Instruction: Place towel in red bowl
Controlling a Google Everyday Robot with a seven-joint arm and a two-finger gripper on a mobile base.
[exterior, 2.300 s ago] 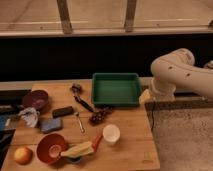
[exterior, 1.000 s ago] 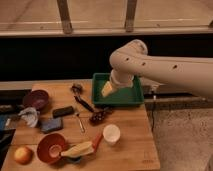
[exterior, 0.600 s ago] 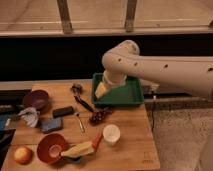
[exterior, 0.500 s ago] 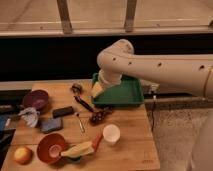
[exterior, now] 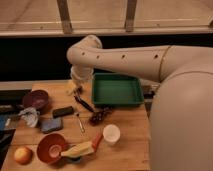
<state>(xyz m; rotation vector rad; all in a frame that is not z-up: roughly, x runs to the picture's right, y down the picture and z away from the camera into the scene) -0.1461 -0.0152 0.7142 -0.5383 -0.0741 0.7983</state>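
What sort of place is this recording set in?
Likely a lab tabletop set up as a kitchen: a wooden table by a window, with the red bowl, a white cup and a green tray. The gripper hangs beside the tray's left edge.

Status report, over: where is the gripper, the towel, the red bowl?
Gripper open, empty, near table's back, left of green tray. Towel at left edge, untouched. Yellow item lies at red bowl rim.

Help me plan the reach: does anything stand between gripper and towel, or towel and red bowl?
Nothing squarely. The gripper hangs left of the tray; maroon bowl and dark block flank its line to the towel. The sponge edges the red bowl path.
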